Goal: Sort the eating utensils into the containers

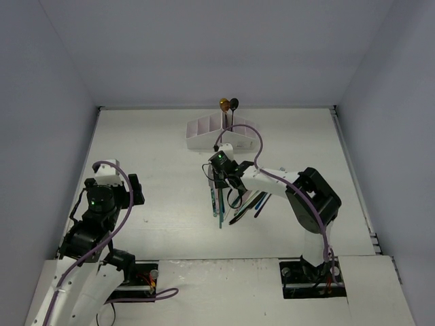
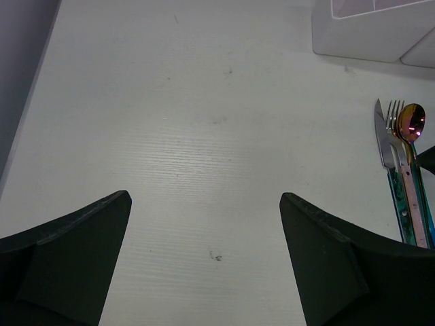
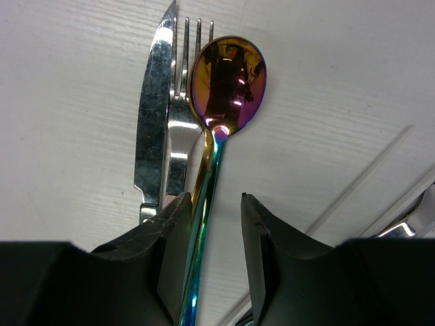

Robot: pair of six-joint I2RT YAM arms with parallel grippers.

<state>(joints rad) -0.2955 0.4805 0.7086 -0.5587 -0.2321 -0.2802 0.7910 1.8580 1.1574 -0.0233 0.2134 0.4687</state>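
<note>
An iridescent spoon (image 3: 228, 81), a silver fork (image 3: 183, 102) and a silver knife (image 3: 153, 115) lie side by side on the table. My right gripper (image 3: 216, 200) hangs over them, jaws narrowed around the spoon's handle. The handle lies against the left finger (image 3: 173, 238); a gap shows to the right finger. The same three pieces, spoon (image 2: 412, 122) outermost, appear at the right edge of the left wrist view. The white organiser box (image 1: 224, 136) stands behind, with two spoons (image 1: 228, 104) upright in it. My left gripper (image 2: 204, 197) is open over bare table.
More dark and blue utensils (image 1: 248, 204) lie fanned just right of the right gripper (image 1: 219, 178). A corner of the organiser (image 2: 374, 27) shows in the left wrist view. The left arm (image 1: 102, 197) stays at the table's left side, near the wall.
</note>
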